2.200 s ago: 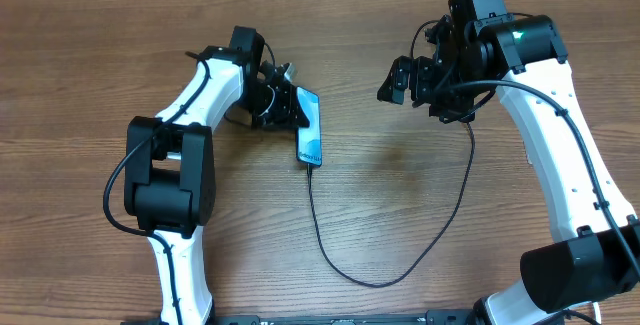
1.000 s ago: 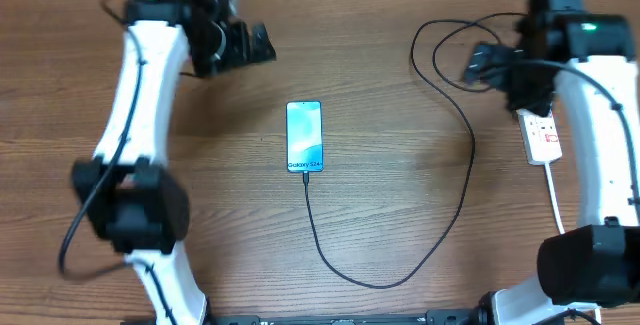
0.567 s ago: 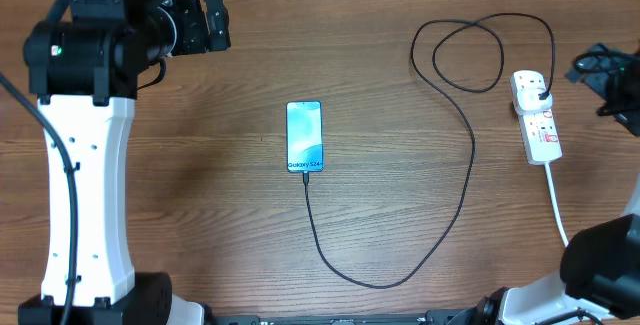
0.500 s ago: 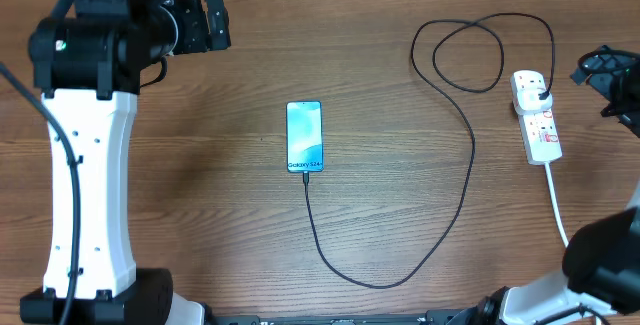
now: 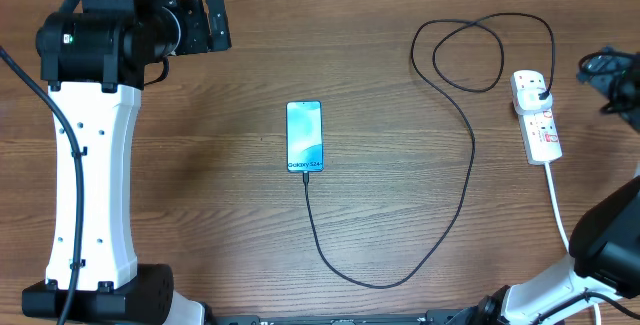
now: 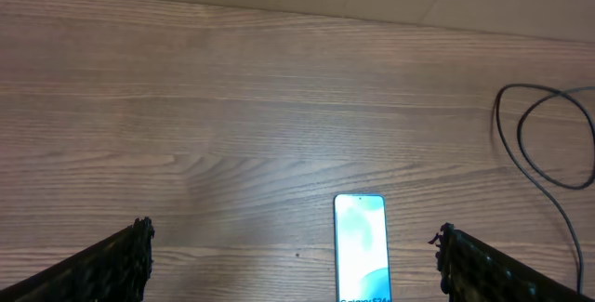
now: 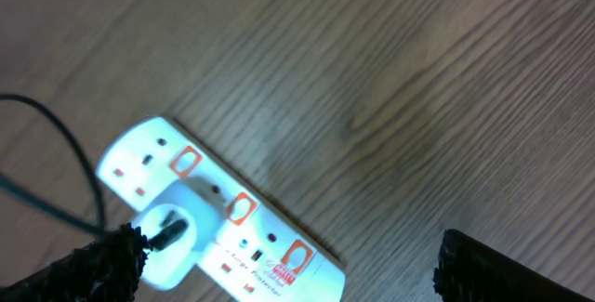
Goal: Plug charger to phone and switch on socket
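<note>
At 6 o'clock, nearest the bases, the charger [image 5: 470, 165] makes its lowest bend on the counter [image 5: 200, 215]. From there one run climbs to the phone [image 5: 305, 136]. Its tip [image 5: 306, 173] sits in the phone's near end.

The phone lies flat at the centre, long axis 12 to 6, with its screen lit light blue and the lettering at the near end.

The left arm [image 5: 95, 165] rises from its base at 7 o'clock and stands tall, reaching to 11 o'clock. The wrist there is turned towards 3 o'clock. The left jaws are open and empty, held high over bare wood. In the wrist view their fingertips [image 6: 121, 260] sit at the bottom corners, with the phone [image 6: 361, 246] small between them, far below.

The charger's other run goes up past 3 o'clock, makes loops at 1 o'clock and ends at the far end of the socket [image 5: 538, 120]. The socket lies at 3 o'clock, and its white cord [image 5: 556, 205] trails back towards 5 o'clock.

The right arm [image 5: 610, 245] comes up from 5 o'clock along the frame edge, and its wrist [image 5: 618, 85] is just right of the socket. The right jaws are open and empty, above the socket [image 7: 218, 214] and clear of it. Red-marked switches [image 7: 242, 207] show there, but I cannot tell whether any is on.
</note>
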`<control>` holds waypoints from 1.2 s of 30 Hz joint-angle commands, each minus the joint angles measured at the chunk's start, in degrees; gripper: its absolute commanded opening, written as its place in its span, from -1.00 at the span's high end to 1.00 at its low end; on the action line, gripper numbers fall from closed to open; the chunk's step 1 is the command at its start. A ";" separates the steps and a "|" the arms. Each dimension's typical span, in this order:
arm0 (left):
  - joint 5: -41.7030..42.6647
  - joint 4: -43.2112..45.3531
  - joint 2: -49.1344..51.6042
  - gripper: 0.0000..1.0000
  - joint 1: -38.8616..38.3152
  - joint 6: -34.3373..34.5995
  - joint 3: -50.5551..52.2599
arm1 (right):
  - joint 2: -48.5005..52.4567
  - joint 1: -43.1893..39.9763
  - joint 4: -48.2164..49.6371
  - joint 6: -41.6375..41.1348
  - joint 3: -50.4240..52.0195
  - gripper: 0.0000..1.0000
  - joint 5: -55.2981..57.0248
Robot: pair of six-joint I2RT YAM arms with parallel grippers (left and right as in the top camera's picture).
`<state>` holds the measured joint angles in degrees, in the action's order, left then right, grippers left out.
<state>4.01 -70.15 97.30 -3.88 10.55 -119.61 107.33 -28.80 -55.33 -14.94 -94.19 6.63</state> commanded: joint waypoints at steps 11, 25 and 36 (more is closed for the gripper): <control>-0.59 0.07 -0.07 -1.00 -0.17 -0.24 -0.13 | 4.90 -0.20 8.09 3.87 10.93 -1.00 -2.45; -0.59 0.07 -0.07 -1.00 -0.17 -0.24 -0.13 | 8.28 -0.20 11.67 -0.20 10.93 -1.00 0.85; -0.59 0.07 -0.07 -1.00 -0.17 -0.24 -0.13 | 11.21 -0.22 11.72 -0.02 10.99 -1.00 -1.81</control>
<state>3.99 -70.15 97.30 -3.88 10.55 -119.61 116.77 -28.95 -43.94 -14.81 -83.07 6.39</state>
